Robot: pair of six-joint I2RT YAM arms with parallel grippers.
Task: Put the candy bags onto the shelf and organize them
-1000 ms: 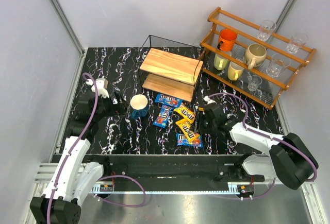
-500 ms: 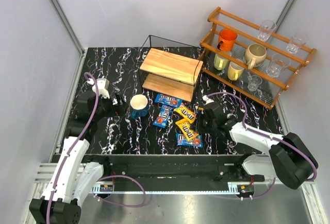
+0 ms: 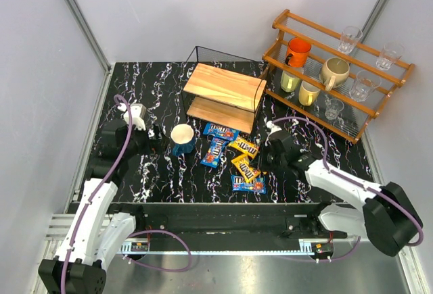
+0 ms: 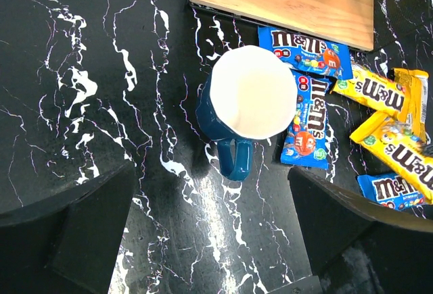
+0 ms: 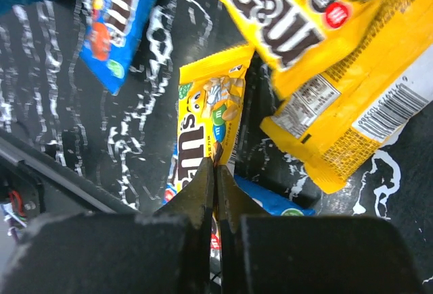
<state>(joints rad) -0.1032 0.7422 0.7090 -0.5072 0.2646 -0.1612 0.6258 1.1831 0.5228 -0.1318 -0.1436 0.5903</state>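
Well, my right gripper (image 5: 216,165) was pinched shut on the middle of one yellow candy bag (image 5: 206,121). That bag lay flat on the desk (image 3: 155,172) in the loose pile at about five o'clock from the shelf (image 3: 223,94). None of the bags I could see was on the shelf yet.

The bite looked central, well away from the crimped seam. I judged a slow, straight lift the best course, watching that the glossy film did not slip out. A blue bag (image 5: 267,196) showed just beside the pinch, and two more yellow bags (image 5: 325,71) overlapped at the held bag's two o'clock. I would raise it well clear before swinging, so as not to drag them.

From there the shelf sat at roughly eleven o'clock. I would go for a board with the bag held level. My left gripper (image 4: 210,233) hung wide open above the blue mug (image 4: 250,94), at nine o'clock from the pile. I meant to leave it parked.
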